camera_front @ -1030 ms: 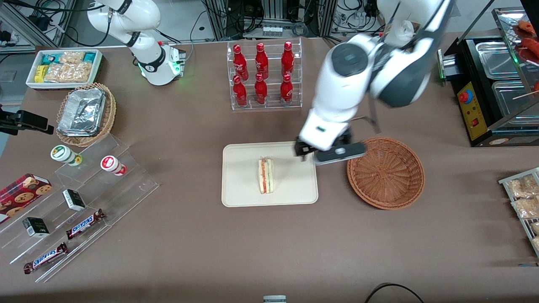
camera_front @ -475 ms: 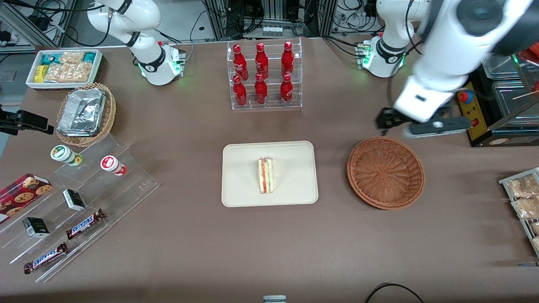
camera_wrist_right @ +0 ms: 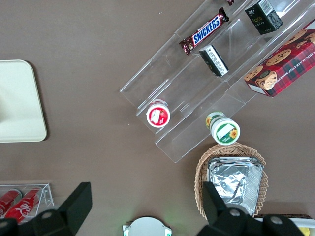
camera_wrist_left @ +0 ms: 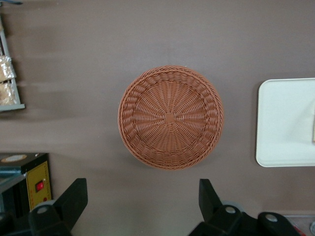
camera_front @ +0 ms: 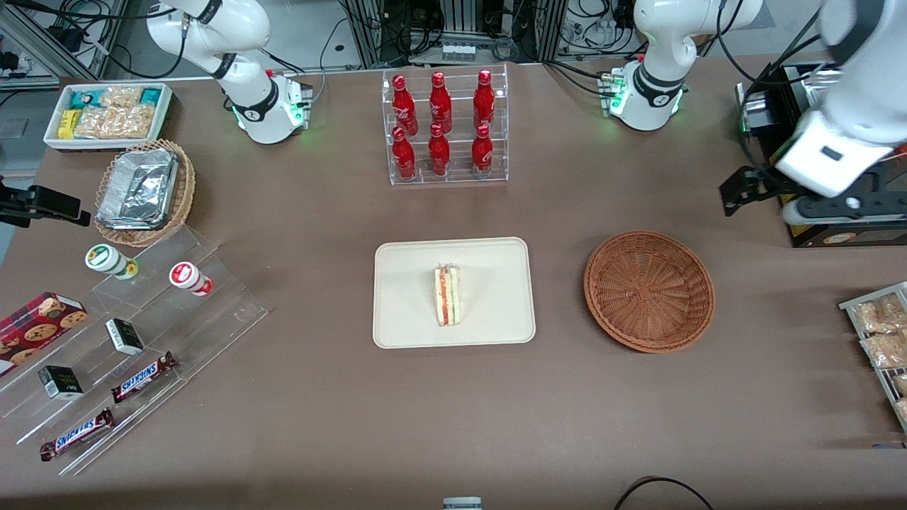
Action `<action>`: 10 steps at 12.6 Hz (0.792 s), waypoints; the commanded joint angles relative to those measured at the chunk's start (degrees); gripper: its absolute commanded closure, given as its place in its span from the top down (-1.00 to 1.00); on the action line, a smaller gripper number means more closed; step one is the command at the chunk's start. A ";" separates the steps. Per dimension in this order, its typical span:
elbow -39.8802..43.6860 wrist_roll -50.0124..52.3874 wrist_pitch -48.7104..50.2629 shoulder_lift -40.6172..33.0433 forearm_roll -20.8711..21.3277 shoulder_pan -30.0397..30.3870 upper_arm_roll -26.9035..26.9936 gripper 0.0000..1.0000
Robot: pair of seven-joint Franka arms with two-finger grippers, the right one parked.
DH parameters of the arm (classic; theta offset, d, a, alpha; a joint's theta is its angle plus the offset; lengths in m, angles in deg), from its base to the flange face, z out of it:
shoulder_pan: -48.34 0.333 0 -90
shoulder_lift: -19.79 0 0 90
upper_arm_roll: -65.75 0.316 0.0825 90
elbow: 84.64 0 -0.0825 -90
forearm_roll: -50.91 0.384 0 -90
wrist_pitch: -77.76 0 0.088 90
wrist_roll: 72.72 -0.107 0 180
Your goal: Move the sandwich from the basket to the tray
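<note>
The sandwich (camera_front: 448, 295), a white wedge with red and green layers, lies on the cream tray (camera_front: 489, 269) at the middle of the table. The reddish-brown wicker basket (camera_front: 648, 290) beside the tray holds nothing. My gripper (camera_front: 740, 191) hangs high above the table toward the working arm's end, farther from the front camera than the basket. It is open with nothing between its fingers. The left wrist view looks straight down on the basket (camera_wrist_left: 170, 117), with a corner of the tray (camera_wrist_left: 285, 123) beside it and the gripper (camera_wrist_left: 142, 196) open over bare table.
A black machine with a yellow panel (camera_front: 797, 188) stands close by the gripper. A clear rack of red bottles (camera_front: 443, 127) stands farther back at the middle. A rack of snack bags (camera_front: 879, 333) is at the working arm's end; acrylic steps (camera_front: 142, 333) and a foil-filled basket (camera_front: 145, 191) are at the parked arm's.
The gripper has swung from over the tray's edge, past the basket, out toward the working arm's end of the table. The sandwich stays on the tray.
</note>
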 commanded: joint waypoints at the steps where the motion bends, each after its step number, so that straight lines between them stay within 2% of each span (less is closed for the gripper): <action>1: 3.00 -3.37 1.64 -0.07 -1.16 -4.10 5.03 1.00; 10: 5.46 -3.82 1.28 1.78 0.78 -4.99 6.02 1.00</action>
